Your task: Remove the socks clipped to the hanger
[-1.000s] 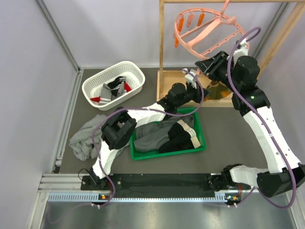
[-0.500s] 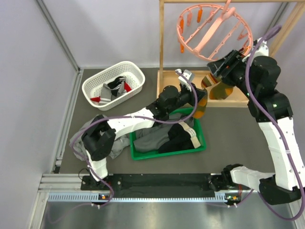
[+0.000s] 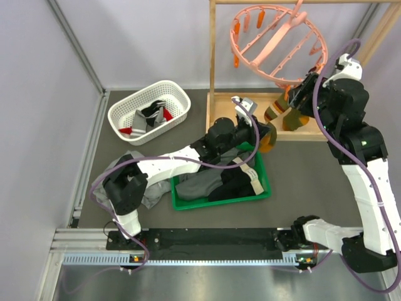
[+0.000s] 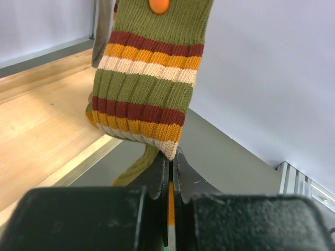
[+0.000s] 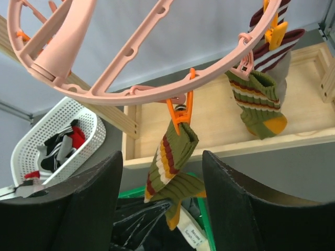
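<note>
Top view: the pink hanger point(image 3: 279, 44) hangs tilted from the wooden rack point(image 3: 213, 63). The left fingers point(image 3: 259, 129) are closed on the low end of the olive striped sock point(image 3: 270, 139), over the far corner of the green tray point(image 3: 266, 182). The right fingers point(image 3: 299, 94) sit just under the hanger rim, beside the other hanging socks point(image 3: 289, 118). A white basket point(image 3: 178, 94) with more socks in it stands on the counter point(image 3: 301, 182), at the left.

Left wrist: the left fingers point(image 4: 168, 172) are pressed together, pinching the lower part of the striped sock point(image 4: 152, 78). An orange clip point(image 4: 158, 5) is at its top.

Right wrist: the right fingers point(image 5: 84, 209) are wide apart and grip nothing. The striped sock point(image 5: 170, 157) hangs from the orange clip point(image 5: 180, 107) on the hanger point(image 5: 157, 89) rim, seen between the fingers but farther off. Two more socks point(image 5: 259, 104) are clipped along the same rim to the right.
</note>
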You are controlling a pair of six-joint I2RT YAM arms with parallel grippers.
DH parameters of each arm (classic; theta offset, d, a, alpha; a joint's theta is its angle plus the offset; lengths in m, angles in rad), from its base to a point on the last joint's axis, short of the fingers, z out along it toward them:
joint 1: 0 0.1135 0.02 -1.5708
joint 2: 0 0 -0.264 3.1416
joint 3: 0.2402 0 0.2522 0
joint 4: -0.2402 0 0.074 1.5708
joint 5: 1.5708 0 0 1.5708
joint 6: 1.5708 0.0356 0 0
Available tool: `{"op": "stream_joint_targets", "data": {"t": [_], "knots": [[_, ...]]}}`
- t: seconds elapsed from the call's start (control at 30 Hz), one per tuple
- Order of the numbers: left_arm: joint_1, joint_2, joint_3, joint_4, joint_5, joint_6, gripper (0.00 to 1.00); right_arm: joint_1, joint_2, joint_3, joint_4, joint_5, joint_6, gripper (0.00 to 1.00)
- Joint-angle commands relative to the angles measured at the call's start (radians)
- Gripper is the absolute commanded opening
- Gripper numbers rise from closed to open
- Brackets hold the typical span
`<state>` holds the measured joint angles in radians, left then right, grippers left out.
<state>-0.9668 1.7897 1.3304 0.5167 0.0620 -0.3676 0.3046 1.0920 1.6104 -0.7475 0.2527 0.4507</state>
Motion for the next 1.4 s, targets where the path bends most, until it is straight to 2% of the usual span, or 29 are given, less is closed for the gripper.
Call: {"op": "stream_joint_targets", "data": {"t": [0.0, 0.1, 0.27, 0.83, 1.1, 1.37], "knots": [[-0.01, -0.082, -0.013, 0.034, -0.002, 0.018, 0.0, -0.001, 0.022, -0.004, 0.042, 0.007, -0.049, 0.61], [-0.012, -0.095, -0.017, 0.031, -0.004, 0.021, 0.0, -0.018, 0.045, -0.023, 0.095, -0.062, -0.058, 0.58], [-0.013, -0.108, -0.023, 0.023, -0.008, 0.025, 0.0, -0.022, 0.08, -0.033, 0.152, -0.092, -0.069, 0.51], [-0.024, -0.124, -0.036, 0.025, -0.014, 0.032, 0.0, -0.024, 0.143, 0.006, 0.132, 0.01, -0.124, 0.51], [-0.029, -0.13, -0.042, 0.028, -0.019, 0.032, 0.0, -0.027, 0.177, -0.012, 0.184, -0.003, -0.135, 0.53], [-0.036, -0.139, -0.051, 0.028, -0.022, 0.036, 0.0, -0.032, 0.206, -0.014, 0.229, 0.022, -0.127, 0.43]]}}
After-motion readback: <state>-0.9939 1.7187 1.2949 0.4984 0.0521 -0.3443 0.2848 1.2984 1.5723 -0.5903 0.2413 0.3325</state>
